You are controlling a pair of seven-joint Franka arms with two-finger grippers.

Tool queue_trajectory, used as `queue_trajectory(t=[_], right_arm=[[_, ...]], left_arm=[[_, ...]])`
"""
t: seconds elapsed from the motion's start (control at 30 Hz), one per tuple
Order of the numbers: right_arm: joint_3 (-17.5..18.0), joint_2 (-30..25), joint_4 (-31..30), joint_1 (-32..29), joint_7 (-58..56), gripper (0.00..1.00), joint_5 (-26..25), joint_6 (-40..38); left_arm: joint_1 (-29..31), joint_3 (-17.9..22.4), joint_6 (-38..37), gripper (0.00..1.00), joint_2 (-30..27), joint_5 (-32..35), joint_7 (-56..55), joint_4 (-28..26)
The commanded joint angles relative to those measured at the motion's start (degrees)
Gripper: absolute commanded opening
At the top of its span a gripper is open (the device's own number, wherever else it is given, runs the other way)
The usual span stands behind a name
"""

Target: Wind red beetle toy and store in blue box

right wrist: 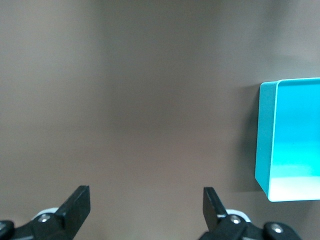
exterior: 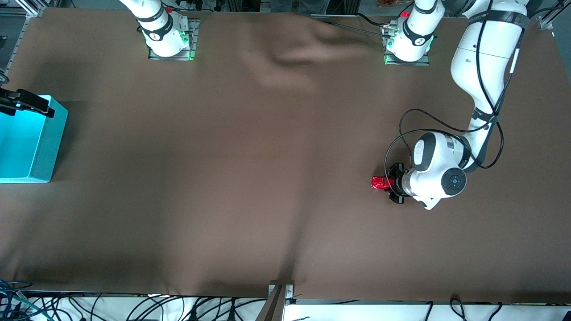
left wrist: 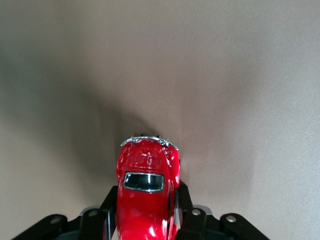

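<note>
Brown bench (exterior: pixel 250 178) fills the front frame. Blue box (exterior: pixel 26 142) at the mid-left edge of that frame, toward the right arm's end, open top, bright cyan inside; also at the right edge of the right wrist frame. Right pincer (right wrist: pixel 145 202) jaws wide apart, nothing between them, over bare bench beside the box (a dark part of it overlaps the box's upper rim in the front frame). Left pincer (exterior: pixel 389 183) mid-right of front frame, low at the bench, clamped on the red beetle toy (exterior: pixel 379 183), toy sticking out from the fingers (left wrist: pixel 187 210), well apart from the box.
</note>
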Motion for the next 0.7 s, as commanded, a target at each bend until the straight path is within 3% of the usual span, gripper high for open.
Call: queue_trajectory(t=[0.0, 0.67], right_arm=[[0.1, 0.3, 1.3, 0.1, 0.8, 1.0, -0.3, -0.2], [0.0, 0.3, 1.2, 0.1, 0.8, 1.0, -0.3, -0.2]], left_arm=[[1.2, 0.3, 0.9, 0.0, 1.6, 0.2, 3.7, -0.1], [2.3, 0.6, 0.9, 0.0, 1.8, 0.4, 5.1, 0.0]])
